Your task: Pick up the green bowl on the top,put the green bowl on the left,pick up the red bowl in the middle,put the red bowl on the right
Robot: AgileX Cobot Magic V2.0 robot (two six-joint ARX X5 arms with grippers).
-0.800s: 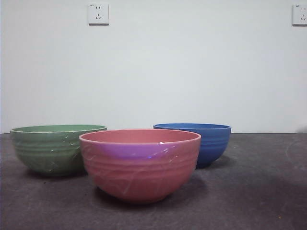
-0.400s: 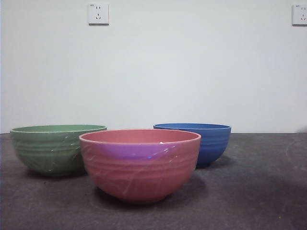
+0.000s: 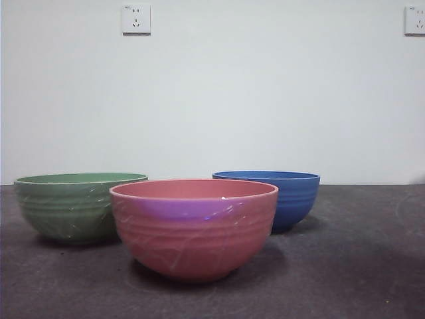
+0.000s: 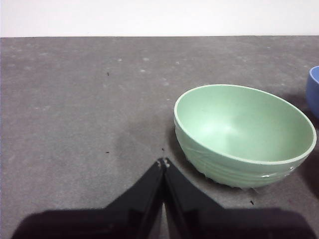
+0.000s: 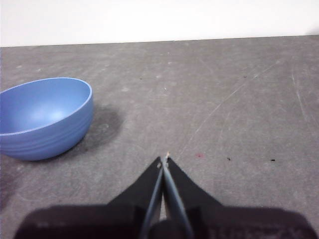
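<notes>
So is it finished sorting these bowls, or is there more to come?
It looks nearly or fully done. The green bowl stands alone on the table's left side, not stacked. The red bowl sits in front, between it and the blue bowl, rather than clearly to the right. Nothing is in hand: the left pincer and right pincer are both shut, empty, and away from the bowls.

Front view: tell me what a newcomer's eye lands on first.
The red bowl stands nearest and largest, upright at the middle of the dark table. The green bowl sits behind it to the left and the blue bowl farther back to the right, all three separate. No arm shows there; the left gripper and right gripper wait with jaws shut.
</notes>
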